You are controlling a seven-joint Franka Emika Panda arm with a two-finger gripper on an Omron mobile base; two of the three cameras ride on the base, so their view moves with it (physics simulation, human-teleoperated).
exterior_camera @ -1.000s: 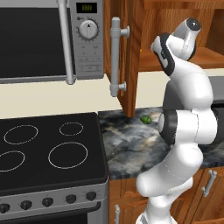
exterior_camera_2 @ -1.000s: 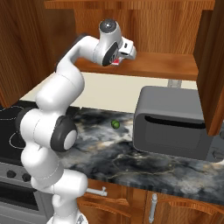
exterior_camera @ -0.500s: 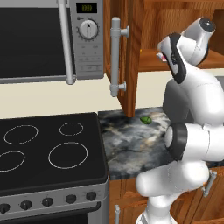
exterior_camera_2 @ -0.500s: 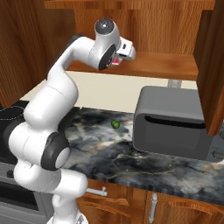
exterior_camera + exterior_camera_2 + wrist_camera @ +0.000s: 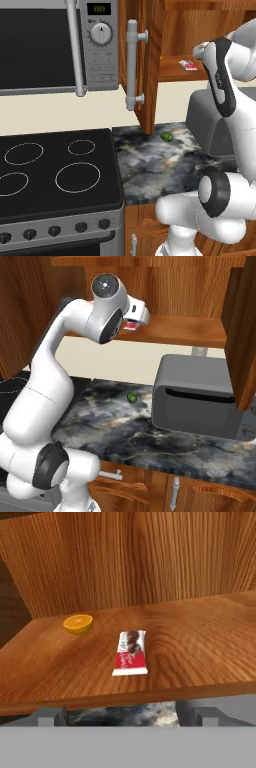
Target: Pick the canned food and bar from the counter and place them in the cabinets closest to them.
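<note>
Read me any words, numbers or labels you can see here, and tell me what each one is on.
Microwave display: yellow digits, too blurred to read for certain.
Microwave dial: marks around it, too small to read.
Bar: white lettering on the red end of the wrapper, too blurred to read.
Microwave buttons: labels below the dial, too small to read.
Nothing else carries text.

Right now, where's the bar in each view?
Left base view: bar upper right, on the open cabinet shelf, left of the arm.
Right base view: bar upper centre, mostly behind the wrist.
Hand view: bar centre, beside an orange half.
Shared landmark: the shelf.
</note>
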